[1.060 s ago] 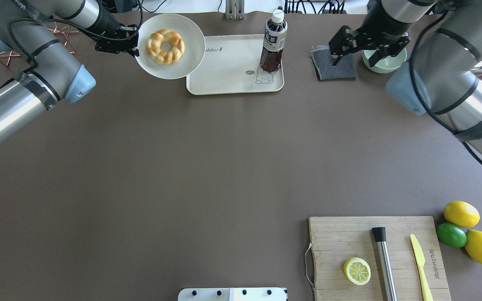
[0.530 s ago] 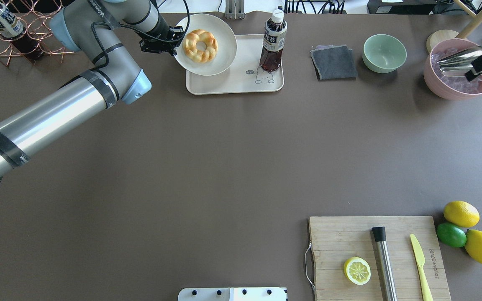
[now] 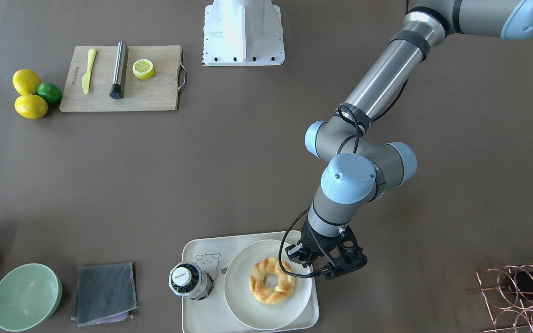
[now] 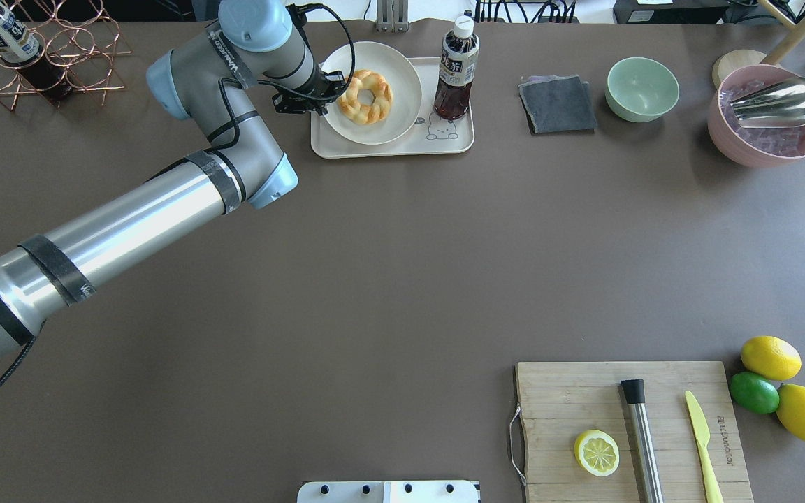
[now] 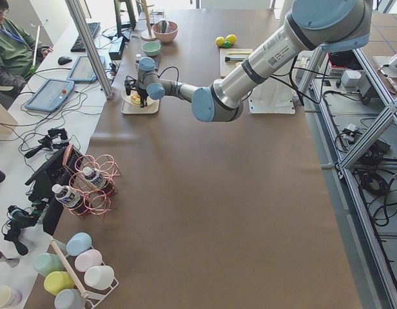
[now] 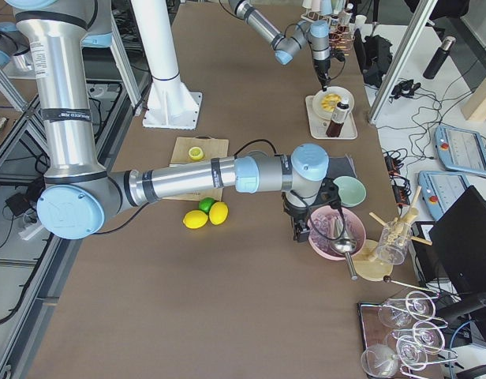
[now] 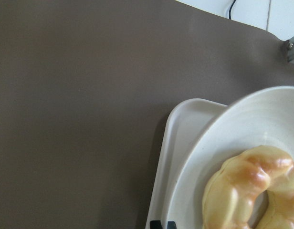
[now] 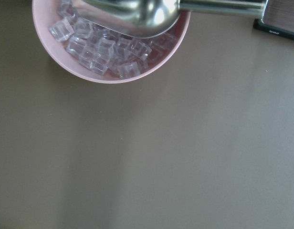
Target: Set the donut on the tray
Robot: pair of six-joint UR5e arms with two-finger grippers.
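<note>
The donut point(image 4: 365, 96), a golden braided ring, lies on a round off-white plate point(image 4: 395, 70). My left gripper point(image 4: 313, 94) is shut on the plate's left rim and holds it over the left part of the cream tray point(image 4: 388, 148). I cannot tell whether the plate touches the tray. In the front view the donut point(image 3: 272, 280), plate point(image 3: 248, 300), tray point(image 3: 201, 310) and left gripper point(image 3: 316, 266) show the same. The left wrist view shows the donut point(image 7: 252, 191), plate point(image 7: 242, 124) and tray corner point(image 7: 178, 138). My right gripper point(image 6: 300, 233) hangs by the pink bowl; it is open.
A dark tea bottle point(image 4: 455, 70) stands on the tray's right part. To the right are a grey cloth point(image 4: 557, 105), a green bowl point(image 4: 642, 89) and a pink ice bowl point(image 4: 769, 140) with a scoop. A wire rack point(image 4: 60, 56) is far left; a cutting board point(image 4: 563, 398) is near right.
My left arm has carried the plate with the donut to the right, from beside the tray to over it. My right arm has swung right, out of the overhead view.
</note>
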